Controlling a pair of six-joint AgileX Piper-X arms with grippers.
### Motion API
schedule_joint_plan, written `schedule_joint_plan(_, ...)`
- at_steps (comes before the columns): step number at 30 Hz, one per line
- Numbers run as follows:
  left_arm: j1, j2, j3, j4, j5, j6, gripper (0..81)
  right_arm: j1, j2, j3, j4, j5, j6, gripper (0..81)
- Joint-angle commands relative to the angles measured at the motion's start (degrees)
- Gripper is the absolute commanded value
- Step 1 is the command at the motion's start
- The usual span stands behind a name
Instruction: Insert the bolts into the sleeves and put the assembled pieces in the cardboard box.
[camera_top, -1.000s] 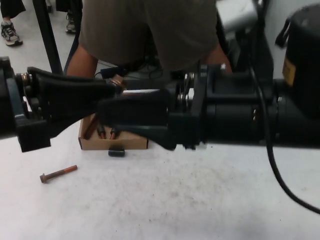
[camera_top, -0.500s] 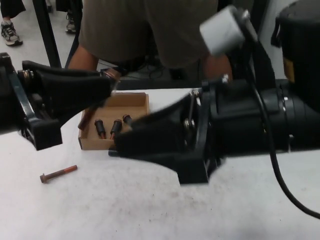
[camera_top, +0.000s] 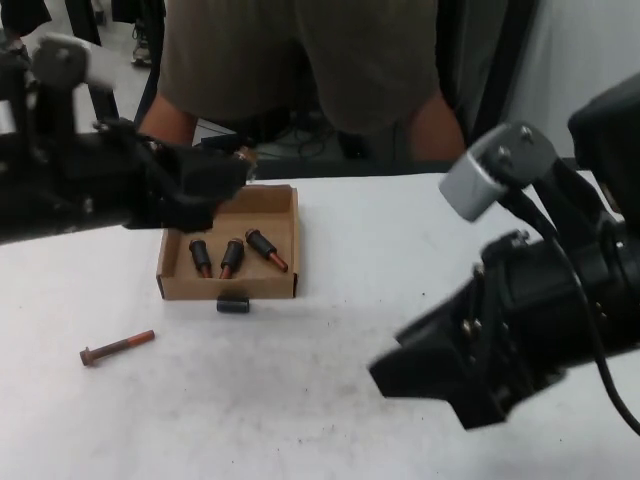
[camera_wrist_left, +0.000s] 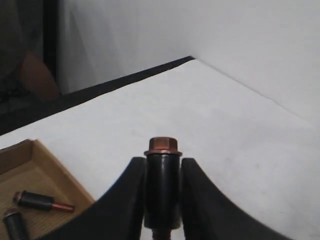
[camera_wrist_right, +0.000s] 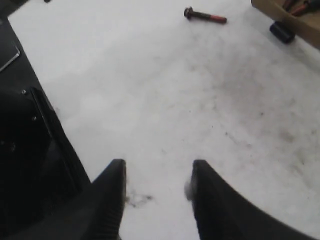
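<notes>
While left pincer (camera_wrist_left: 162, 164) clamps one sleeved bolt (camera_wrist_left: 162, 192), right pincer (camera_wrist_right: 157, 170) agape, empty, three more in box (camera_top: 228, 288)

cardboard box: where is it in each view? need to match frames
High view: cardboard box left of centre, toward the far edge of the bench.
Left wrist view: off to one side of the left gripper, which holds a sleeved bolt.
Right wrist view: far from the open right gripper, with the loose sleeve beside its wall.
Shared landmark: the assembled pieces lying inside it.
</notes>
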Motion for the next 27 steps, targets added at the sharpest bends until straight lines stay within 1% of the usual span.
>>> schedule_joint_plan(1,1.9,6.6,-4.7,-1.7,-0.5,0.9,0.8,-1.3,-0.7,-0.7,4.3,-0.1,-3.2,40.0)
schedule_joint_plan(6,3.3,18.5,-13.4,0.1,-5.8,0.9,0.8,-1.2,-0.7,-0.7,4.7,-0.1,-3.9,40.0)
schedule_joint_plan(11,3.3,28.2,-22.6,7.3,-9.9,3.1,0.8,-1.2,-0.7,-0.7,4.7,-0.3,-3.9,40.0)
schedule_joint_plan(15,3.3,33.2,-28.4,13.8,-13.0,3.1,0.8,-1.2,-0.7,-0.7,4.7,-0.3,-3.9,40.0)
schedule_joint_plan(21,3.3,36.4,-31.8,17.5,-16.6,2.4,0.4,-1.2,-0.7,-0.7,4.7,-0.3,-3.9,40.0)
schedule_joint_plan(23,3.3,36.5,-31.8,18.5,-16.6,2.4,5.0,-1.2,-0.7,-0.7,4.5,-0.3,-4.8,40.0)
schedule_joint_plan(27,3.3,36.5,-31.8,20.1,-16.6,2.4,21.3,-1.2,-0.7,-0.7,4.2,-0.3,-5.2,40.0)
